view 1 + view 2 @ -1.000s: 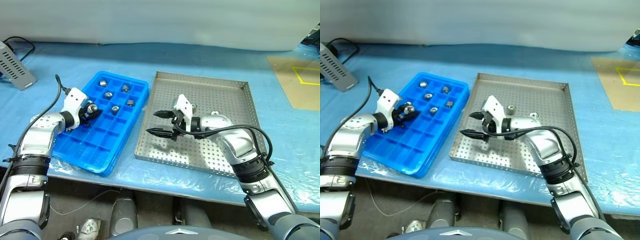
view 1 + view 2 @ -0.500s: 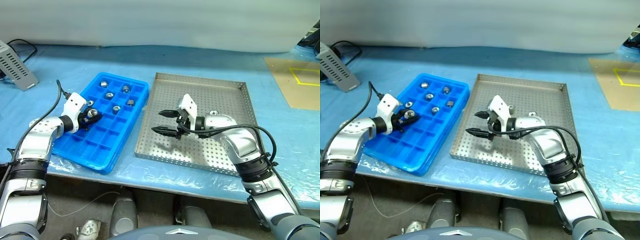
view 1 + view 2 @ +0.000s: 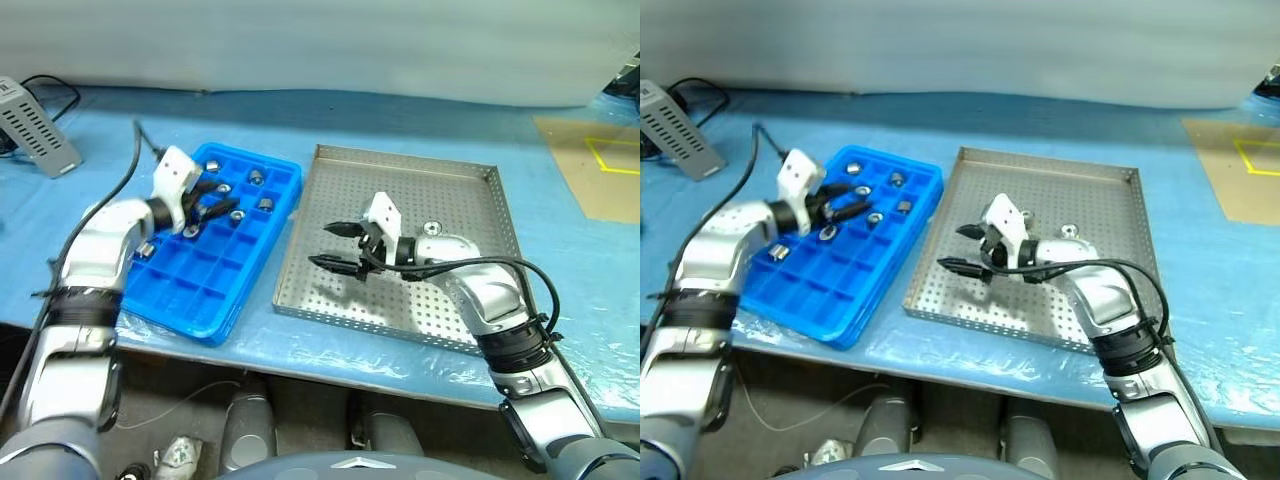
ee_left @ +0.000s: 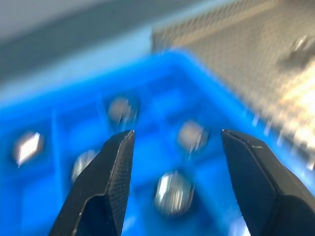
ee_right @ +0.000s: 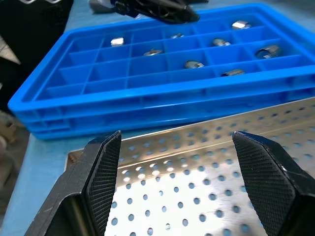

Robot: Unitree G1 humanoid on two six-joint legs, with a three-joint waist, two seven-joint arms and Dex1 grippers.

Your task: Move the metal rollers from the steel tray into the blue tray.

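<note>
The blue tray lies left of the steel tray. Several metal rollers sit in single compartments of the blue tray, one of them at its near left. My left gripper hovers open over the tray's far half with nothing between its fingers; the left wrist view shows a roller below it. My right gripper stands open and empty above the steel tray's near left part. Behind the right wrist, on the perforated floor, lie two rollers.
A grey ribbed device with a black cable sits at the far left of the blue-covered table. A tan board with yellow tape lies at the far right. The table's front edge runs just below both trays.
My left gripper opened and let go of the roller, which now lies in a compartment, then rose and swung right over the tray's far half. The right arm hardly moved.
</note>
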